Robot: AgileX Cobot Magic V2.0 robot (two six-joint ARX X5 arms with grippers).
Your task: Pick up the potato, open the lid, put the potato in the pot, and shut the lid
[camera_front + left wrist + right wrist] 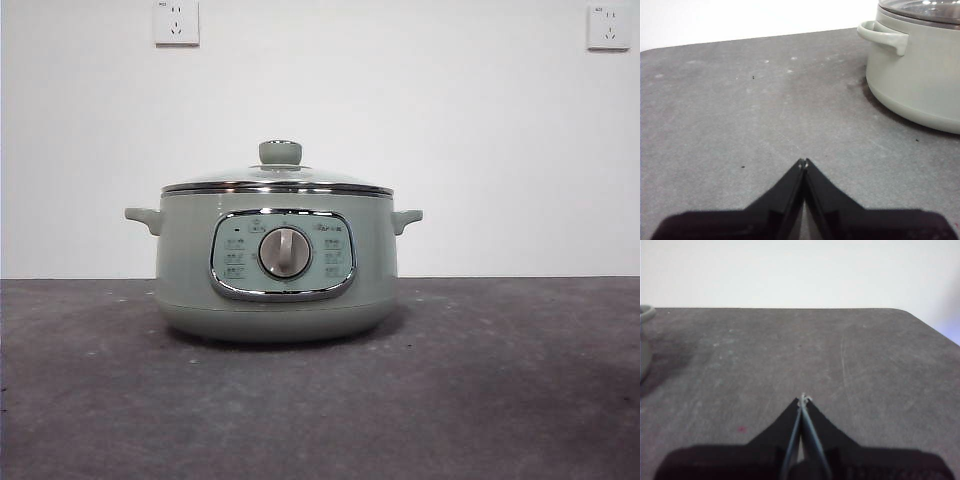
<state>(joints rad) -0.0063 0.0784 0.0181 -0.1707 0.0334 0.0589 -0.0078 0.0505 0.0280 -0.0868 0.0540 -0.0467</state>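
Note:
The sage-green pot (190, 270) stands in the middle of the grey table in the front view, dial panel facing the camera. The glass lid (280, 178) with its green knob sits shut on the pot. The potato is out of view in every frame. My left gripper (804, 162) is shut and empty, low over bare table beside the pot (920, 75), whose side handle and lid rim (920, 9) show. My right gripper (803, 399) is shut and empty over bare table; only an edge of the pot (644, 340) shows there.
The dark grey table (500, 400) runs to a white wall with two sockets (176, 22). In the right wrist view the table's rounded far corner (910, 315) shows.

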